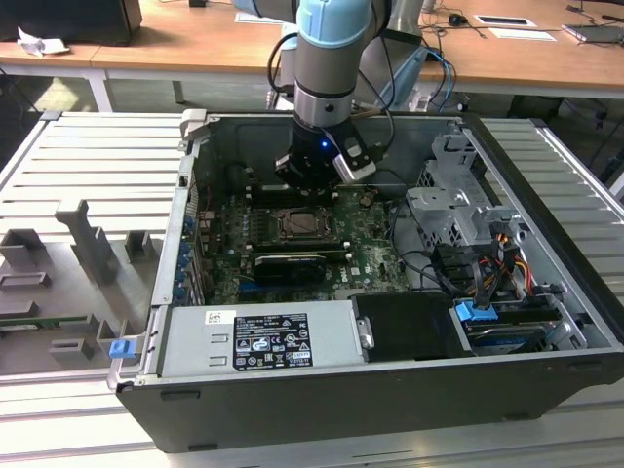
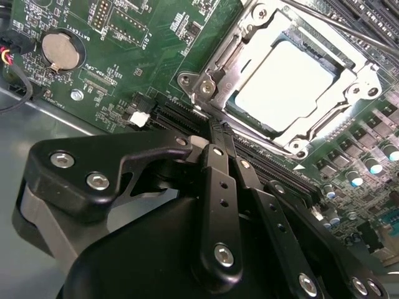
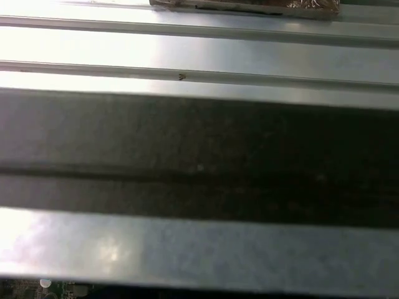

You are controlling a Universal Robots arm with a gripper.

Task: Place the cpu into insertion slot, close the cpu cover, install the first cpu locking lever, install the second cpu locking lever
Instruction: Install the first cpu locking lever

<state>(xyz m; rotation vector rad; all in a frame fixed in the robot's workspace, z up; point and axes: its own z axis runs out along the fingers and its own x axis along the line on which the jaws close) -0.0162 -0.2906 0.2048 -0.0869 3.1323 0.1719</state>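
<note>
Your gripper (image 2: pixel 215 134) sits low inside the open computer case (image 1: pixel 546 185), just beside the socket on the green motherboard (image 1: pixel 370 249). In the second wrist view the fingers (image 2: pixel 219 187) are clenched together, tips touching with nothing between them, and they point at the near corner of the socket. The cpu (image 2: pixel 283 84) already lies flat in the insertion slot, its pale metal top showing through the window of the cpu cover (image 2: pixel 352 81), which looks folded down over it. That would explain the empty, closed fingers: likely set for pushing a thin wire lever, not for carrying. One locking lever (image 2: pixel 324 18) runs along the far side of the socket; whether it is latched you cannot tell.
</note>
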